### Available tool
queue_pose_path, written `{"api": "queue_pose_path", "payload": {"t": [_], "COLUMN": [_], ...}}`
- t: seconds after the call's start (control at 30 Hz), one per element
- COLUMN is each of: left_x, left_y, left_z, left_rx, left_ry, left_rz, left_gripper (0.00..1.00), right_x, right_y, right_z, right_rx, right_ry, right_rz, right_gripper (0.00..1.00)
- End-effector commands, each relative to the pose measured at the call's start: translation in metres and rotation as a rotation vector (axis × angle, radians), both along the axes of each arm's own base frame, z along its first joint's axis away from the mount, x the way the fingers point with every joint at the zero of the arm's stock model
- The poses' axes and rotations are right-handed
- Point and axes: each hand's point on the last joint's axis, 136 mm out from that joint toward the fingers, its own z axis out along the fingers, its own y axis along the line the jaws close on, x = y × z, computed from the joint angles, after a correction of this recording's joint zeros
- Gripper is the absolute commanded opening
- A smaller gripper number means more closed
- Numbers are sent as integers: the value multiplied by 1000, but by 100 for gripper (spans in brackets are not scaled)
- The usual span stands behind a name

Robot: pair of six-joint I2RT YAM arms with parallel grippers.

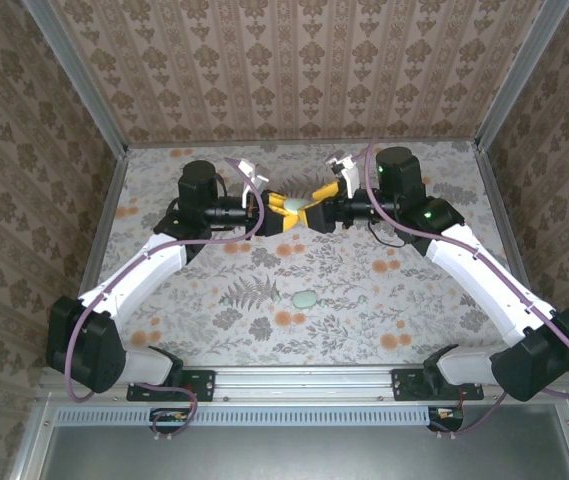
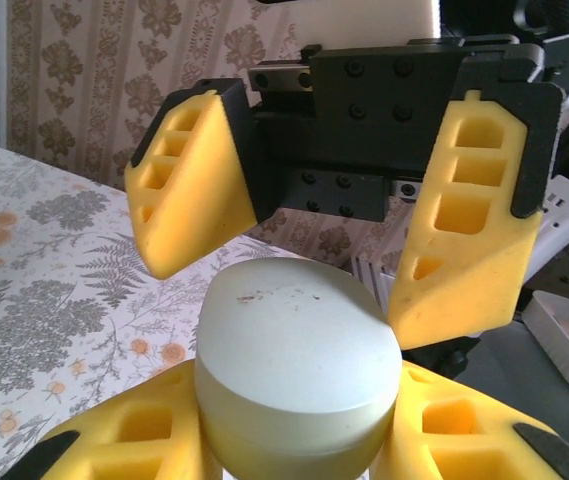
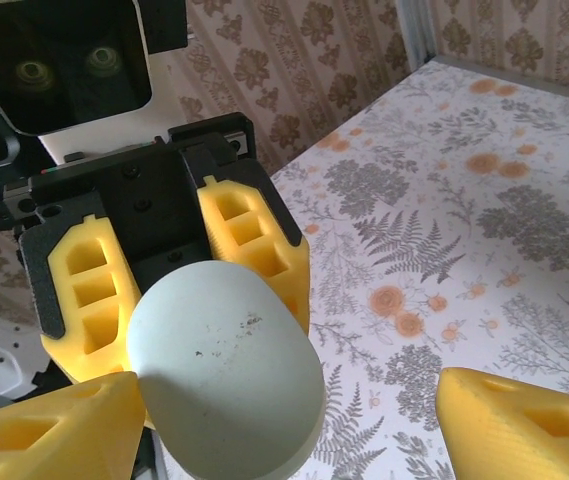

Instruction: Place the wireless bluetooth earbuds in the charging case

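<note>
The pale green oval charging case (image 2: 299, 345) sits between the yellow foam fingers of my left gripper (image 2: 299, 440), which is shut on its sides. The case is held above the table's far middle (image 1: 292, 206), its flat face towards the right arm. My right gripper (image 3: 284, 400) faces it, open wide, with its fingers (image 2: 194, 190) spread on either side of the case (image 3: 224, 370) and not clamping it. On the table nearer the arm bases lie a pale green oval piece (image 1: 306, 297) and a smaller pale piece (image 1: 362, 297); I cannot tell whether these are earbuds.
The floral tablecloth (image 1: 214, 320) covers the table. Patterned walls (image 1: 294, 70) close off the back and both sides. A metal rail (image 1: 304, 382) runs along the near edge between the two arm bases.
</note>
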Motion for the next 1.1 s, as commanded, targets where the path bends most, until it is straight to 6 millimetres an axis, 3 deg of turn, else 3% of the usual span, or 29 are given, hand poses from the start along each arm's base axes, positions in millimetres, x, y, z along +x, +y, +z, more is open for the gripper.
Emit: {"api": "queue_pose_path", "payload": {"t": [0.0,0.23,0.53,1.07], "left_x": [-21,-23,-21,1], "left_y": [-3,-5,-6,4], "left_z": [30,28,23,15], "left_rx": [-58,-56,-46,-41], "left_ry": [-73,-74,-66,-25], "left_rz": [-98,-97,-85,-29], "left_gripper": [16,16,16,16], "right_x": [32,50,62,23], "right_y": [-20,-31,-40,-45], "right_z": [5,25,29,55], "right_rx": [-58,-35,-19,63], "right_ry": [-79,-132,-108,-32], "right_rz": [-188,-287,-361,-315], "right_gripper": [77,77,77,78]}}
